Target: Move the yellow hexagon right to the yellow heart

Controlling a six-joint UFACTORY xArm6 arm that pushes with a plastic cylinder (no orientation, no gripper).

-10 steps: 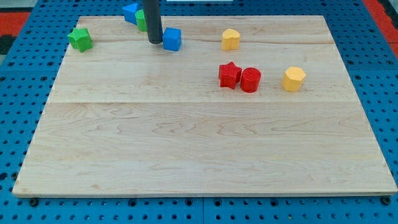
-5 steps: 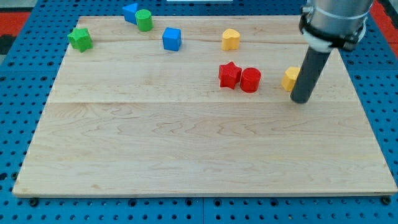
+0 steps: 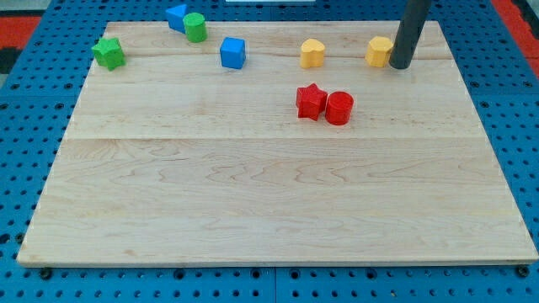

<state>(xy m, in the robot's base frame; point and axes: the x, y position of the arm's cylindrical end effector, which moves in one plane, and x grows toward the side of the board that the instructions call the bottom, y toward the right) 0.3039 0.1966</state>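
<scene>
My tip (image 3: 399, 66), a bare rod gripping nothing, touches the yellow hexagon's (image 3: 379, 51) right side, apparently mid-push; next, nudge it left toward the yellow heart (image 3: 312, 53).

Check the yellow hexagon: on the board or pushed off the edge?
On the board. The yellow hexagon sits on the wooden board near its top-right corner, right of the yellow heart, with my tip against its right side.

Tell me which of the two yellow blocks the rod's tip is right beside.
The yellow hexagon, the rightmost yellow block near the board's top edge. My tip sits right against its right side, while the yellow heart stands apart further to the view's left.
</scene>
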